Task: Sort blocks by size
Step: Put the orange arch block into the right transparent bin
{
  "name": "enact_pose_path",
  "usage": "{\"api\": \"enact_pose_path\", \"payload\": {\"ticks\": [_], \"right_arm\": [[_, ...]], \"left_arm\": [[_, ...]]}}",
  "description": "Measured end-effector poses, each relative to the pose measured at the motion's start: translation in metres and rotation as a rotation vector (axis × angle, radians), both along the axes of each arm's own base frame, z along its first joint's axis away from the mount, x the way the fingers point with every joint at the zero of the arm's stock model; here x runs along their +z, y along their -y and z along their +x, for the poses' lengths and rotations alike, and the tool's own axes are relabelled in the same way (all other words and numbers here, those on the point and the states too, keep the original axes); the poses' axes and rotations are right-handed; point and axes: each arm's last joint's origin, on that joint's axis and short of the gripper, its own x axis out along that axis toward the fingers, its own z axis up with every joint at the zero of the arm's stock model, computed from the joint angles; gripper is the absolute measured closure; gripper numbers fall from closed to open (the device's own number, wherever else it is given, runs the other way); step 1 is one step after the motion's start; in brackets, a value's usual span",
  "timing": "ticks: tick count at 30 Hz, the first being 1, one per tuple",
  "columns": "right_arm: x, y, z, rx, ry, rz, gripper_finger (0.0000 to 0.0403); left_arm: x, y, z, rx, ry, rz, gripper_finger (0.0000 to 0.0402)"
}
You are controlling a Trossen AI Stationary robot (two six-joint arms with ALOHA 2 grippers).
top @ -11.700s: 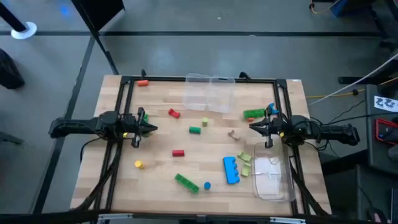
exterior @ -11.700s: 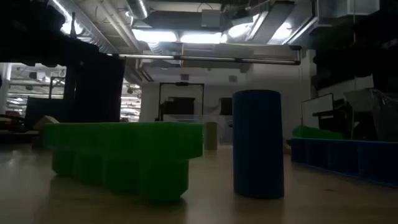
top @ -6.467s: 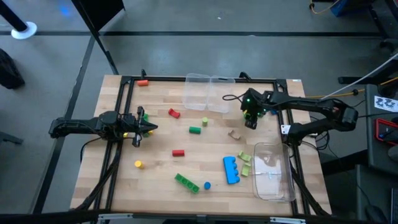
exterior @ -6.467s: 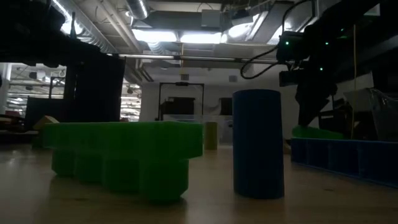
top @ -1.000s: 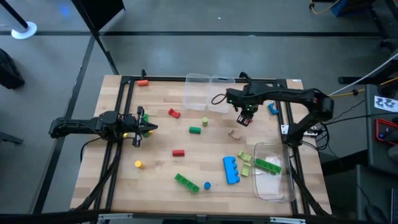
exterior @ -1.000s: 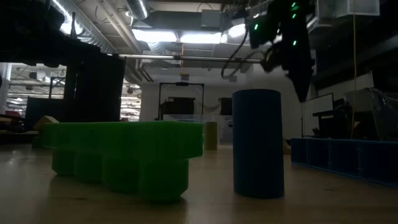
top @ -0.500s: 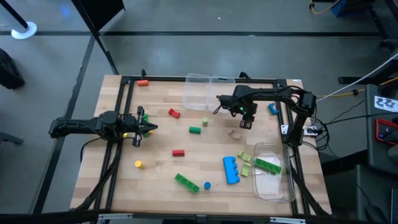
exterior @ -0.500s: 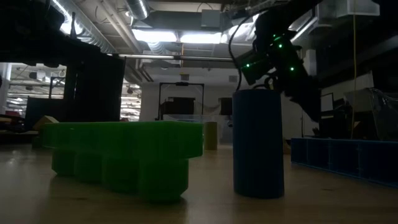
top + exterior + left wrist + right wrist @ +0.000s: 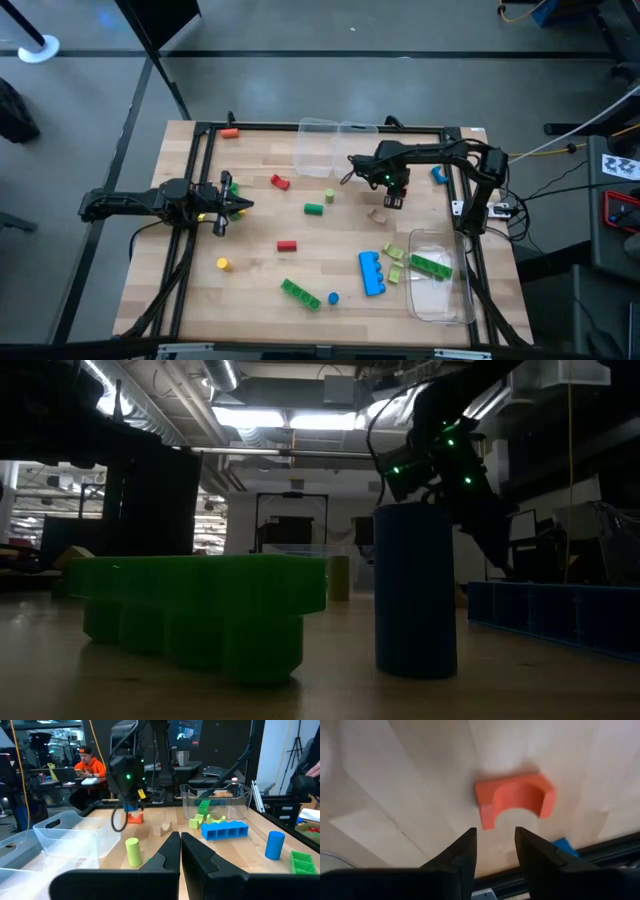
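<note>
My right gripper (image 9: 494, 851) over small orange arch-shaped plastic block (image 9: 515, 798) on wooden bench (image 9: 260, 220) near far edge, jaws part-open, empty, lined up for pickup. Left gripper (image 9: 179, 843) parked, jaws closed.

From overhead you get even, soft light: the table (image 9: 300, 230) reads bright and the shadows under it stay faint. At table height you face strong ceiling lights (image 9: 290, 418) that glare, so everything before them sinks into shade; the blue cylinder (image 9: 415, 590) is almost a silhouette and the green brick (image 9: 200, 615) nearest you is soft, out of focus. Looking past the left fingers (image 9: 172, 855), you see them as dark, blurred shapes, while the room beyond is dim with bright screens. Past the right fingers (image 9: 465, 850), the orange arch block (image 9: 515, 797) just ahead is blurred, and the wood is pale and washed by glare.
</note>
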Motion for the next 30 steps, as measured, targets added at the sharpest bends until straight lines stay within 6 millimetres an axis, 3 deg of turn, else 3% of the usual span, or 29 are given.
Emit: {"api": "enact_pose_path", "payload": {"ticks": [11,30], "right_arm": [[-0.034,-0.004,-0.017,0.024,-0.029,-0.049,0.0267],[-0.036,-0.004,-0.015,0.018,0.002,-0.042,0.0267]], "left_arm": [[0.000,0.000,0.000,0.000,0.000,0.000,0.0402],[0.000,0.000,0.000,0.000,0.000,0.000,0.0402]]}}
